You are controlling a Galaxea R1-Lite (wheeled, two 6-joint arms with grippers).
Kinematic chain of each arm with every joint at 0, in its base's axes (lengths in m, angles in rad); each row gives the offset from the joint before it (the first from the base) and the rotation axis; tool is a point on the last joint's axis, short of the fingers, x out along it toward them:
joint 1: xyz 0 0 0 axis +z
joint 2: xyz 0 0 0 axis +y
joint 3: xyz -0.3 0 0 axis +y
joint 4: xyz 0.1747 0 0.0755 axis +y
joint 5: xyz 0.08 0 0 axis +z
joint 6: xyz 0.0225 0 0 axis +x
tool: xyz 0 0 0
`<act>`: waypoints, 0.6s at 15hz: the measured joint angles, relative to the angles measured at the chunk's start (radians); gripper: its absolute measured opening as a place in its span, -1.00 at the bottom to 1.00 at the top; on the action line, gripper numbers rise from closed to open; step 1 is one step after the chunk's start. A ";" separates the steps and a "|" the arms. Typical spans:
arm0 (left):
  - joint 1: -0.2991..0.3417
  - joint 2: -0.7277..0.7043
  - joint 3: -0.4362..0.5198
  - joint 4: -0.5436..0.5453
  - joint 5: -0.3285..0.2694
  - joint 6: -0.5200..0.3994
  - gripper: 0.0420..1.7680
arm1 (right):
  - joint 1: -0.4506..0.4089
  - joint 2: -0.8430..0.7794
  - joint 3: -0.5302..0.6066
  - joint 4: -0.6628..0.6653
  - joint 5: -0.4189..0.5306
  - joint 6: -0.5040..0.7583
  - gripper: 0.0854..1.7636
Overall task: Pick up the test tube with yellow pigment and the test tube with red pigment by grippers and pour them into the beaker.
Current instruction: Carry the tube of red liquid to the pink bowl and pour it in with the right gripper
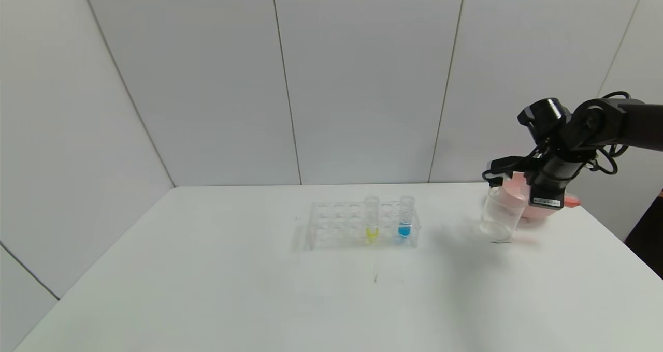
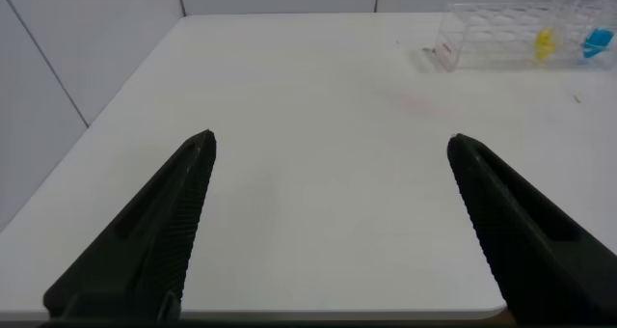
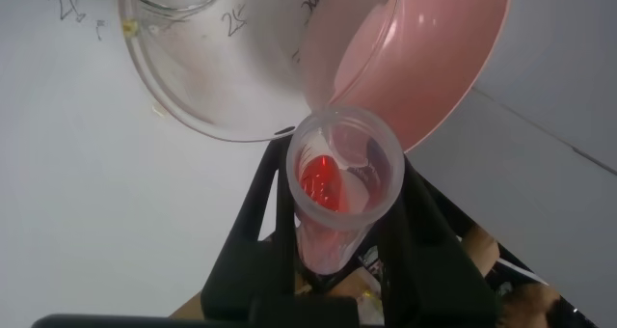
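Observation:
My right gripper (image 1: 505, 172) is shut on the test tube with red pigment (image 3: 339, 178). It holds the tube just above the rim of the clear beaker (image 1: 497, 216) at the table's far right. In the right wrist view red liquid shows inside the tube's mouth, next to the beaker (image 3: 207, 77). The test tube with yellow pigment (image 1: 371, 218) stands upright in the clear rack (image 1: 331, 226). It also shows in the left wrist view (image 2: 545, 41). My left gripper (image 2: 331, 142) is open and empty, held level in front of the table's near edge, out of the head view.
A pink bowl (image 1: 541, 212) stands right behind the beaker and shows in the right wrist view (image 3: 453, 48). A tube with blue liquid (image 1: 405, 218) stands in the rack to the right of the yellow one. White wall panels stand behind the table.

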 joint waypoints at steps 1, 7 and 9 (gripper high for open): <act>0.000 0.000 0.000 0.000 0.000 0.000 0.94 | 0.003 0.003 0.000 -0.006 -0.025 -0.002 -0.46; 0.000 0.000 0.000 0.000 0.000 0.000 0.94 | 0.019 0.014 0.000 -0.039 -0.091 -0.015 -0.46; 0.000 0.000 0.000 0.000 0.000 0.000 0.94 | 0.024 0.016 0.000 -0.039 -0.093 -0.017 -0.46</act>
